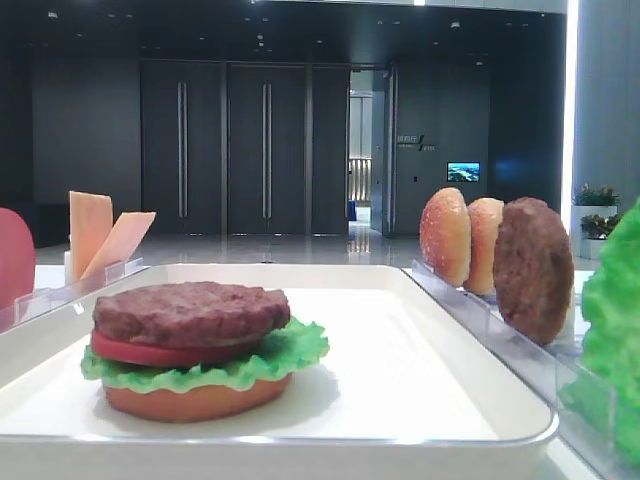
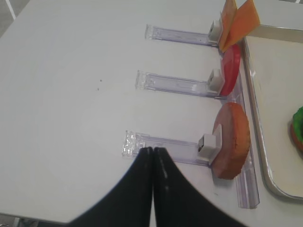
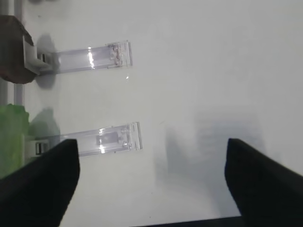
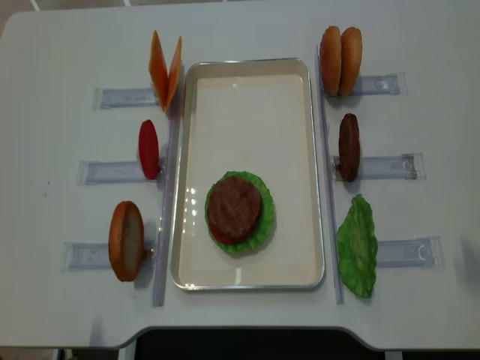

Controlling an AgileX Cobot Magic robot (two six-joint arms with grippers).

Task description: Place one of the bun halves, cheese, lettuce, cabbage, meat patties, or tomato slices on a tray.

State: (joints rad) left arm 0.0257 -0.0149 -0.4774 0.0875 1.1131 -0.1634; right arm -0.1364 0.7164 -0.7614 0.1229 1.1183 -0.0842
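Note:
On the white tray (image 4: 247,112) sits a stack: a bun half (image 1: 190,400), lettuce (image 1: 290,350), a tomato slice (image 1: 130,350) and a meat patty (image 4: 235,208) on top. Left of the tray stand cheese (image 4: 165,67), a tomato slice (image 4: 148,148) and a bun half (image 4: 126,240). To the right stand two bun halves (image 4: 340,60), a patty (image 4: 349,146) and lettuce (image 4: 357,246). My left gripper (image 2: 153,149) is shut and empty, short of the bun half's (image 2: 232,139) rack. My right gripper (image 3: 151,144) is open over bare table, with lettuce (image 3: 12,132) at its left.
Clear acrylic racks (image 4: 105,172) run out from both long sides of the tray, and two of them (image 3: 104,139) lie to the left of the right gripper. The table's front edge (image 4: 240,330) is close to the tray. Neither arm shows in the overhead view.

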